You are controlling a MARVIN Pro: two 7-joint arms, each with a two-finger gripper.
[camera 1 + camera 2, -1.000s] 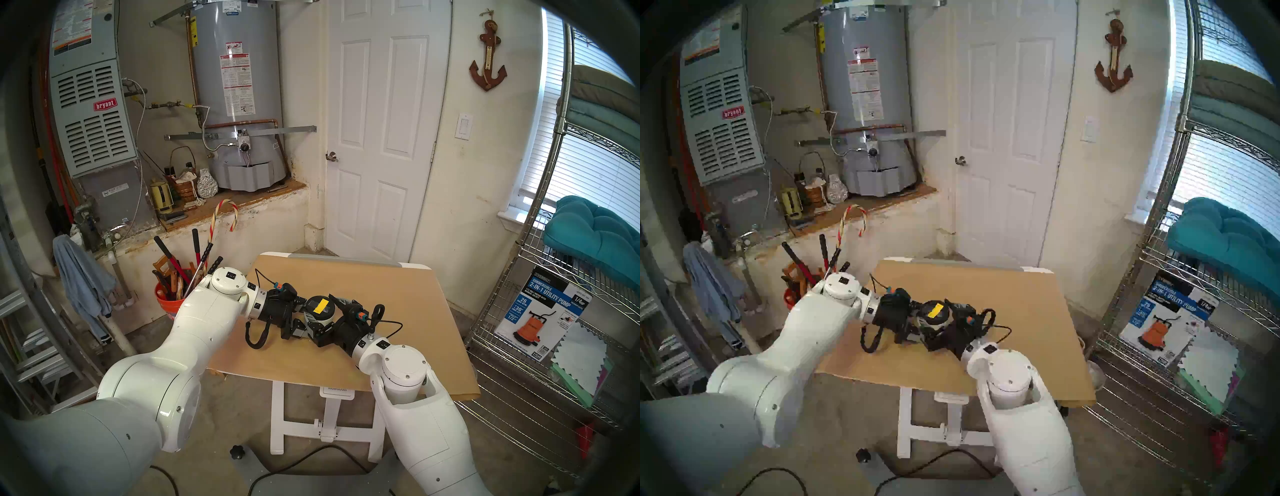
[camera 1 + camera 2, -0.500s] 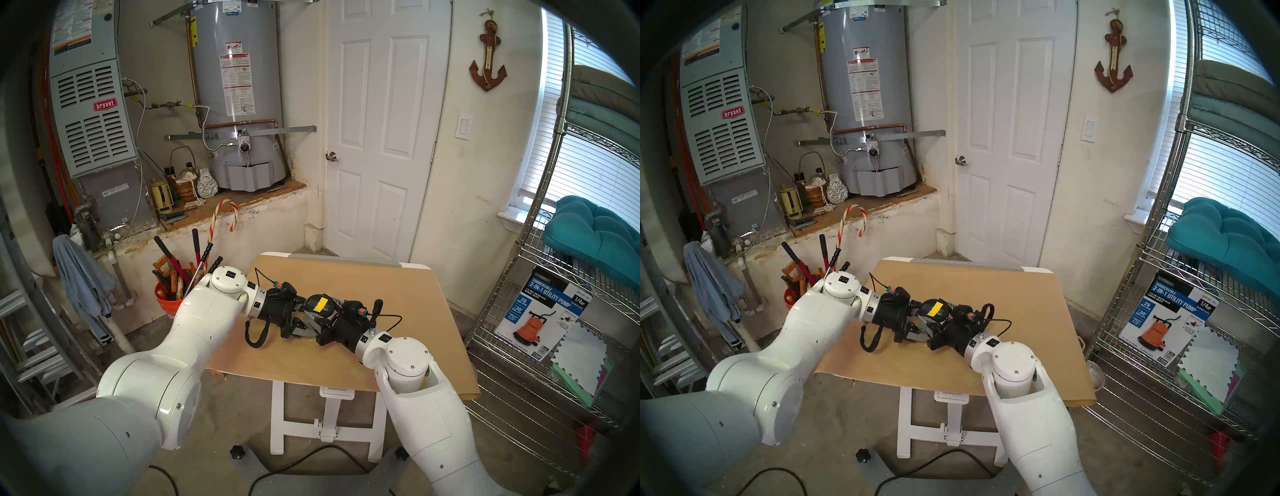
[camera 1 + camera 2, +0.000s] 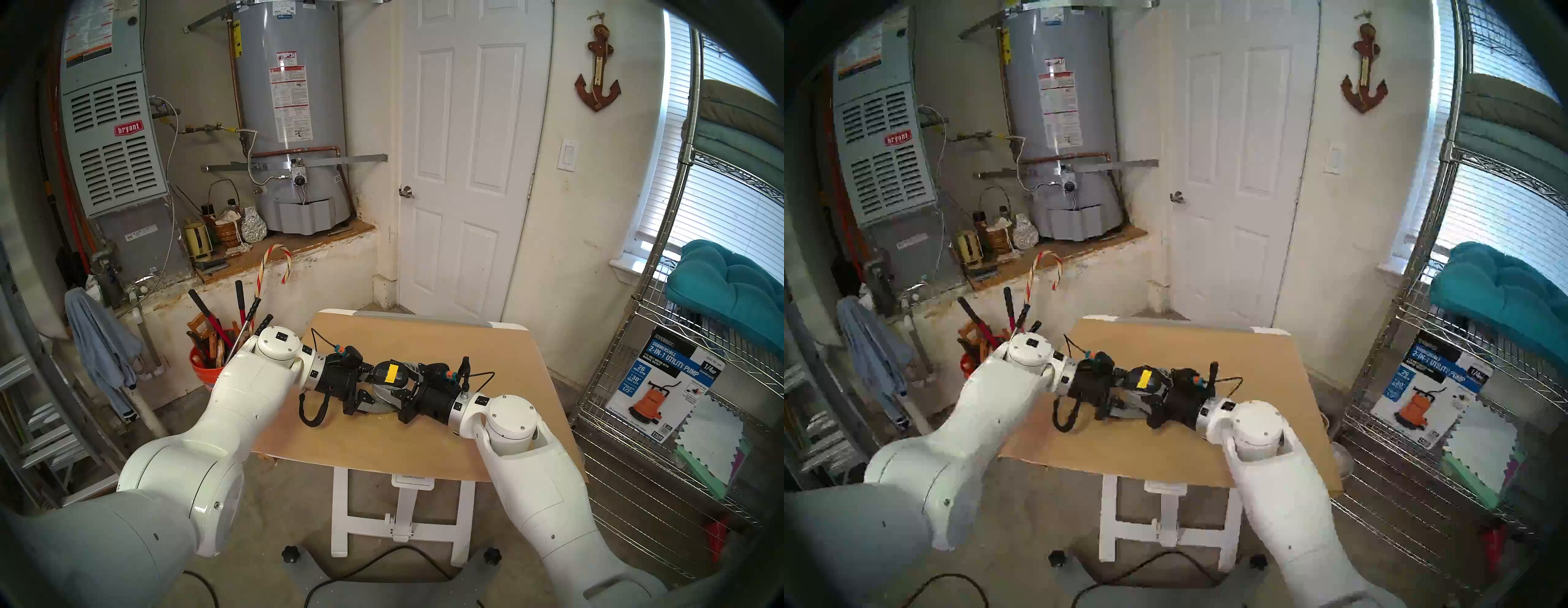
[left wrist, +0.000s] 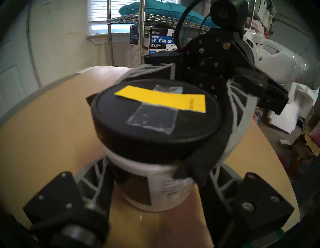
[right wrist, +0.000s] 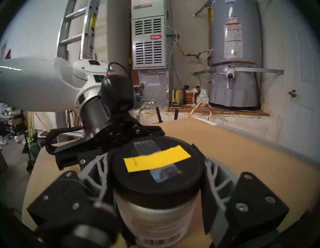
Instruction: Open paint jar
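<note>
I see the table point(image 3: 468, 466), covered with brown board, carrying the paint jar point(image 4: 155, 187) near its centre. The jar stands upright on the board between my two arms. My left gripper point(image 4: 155, 175) is clamped on the white jar body below the lid. My right gripper point(image 5: 158, 183) is closed around the black lid point(image 5: 161, 175), one finger on each side. A yellow tape strip point(image 5: 156, 161) lies across the lid top.
</note>
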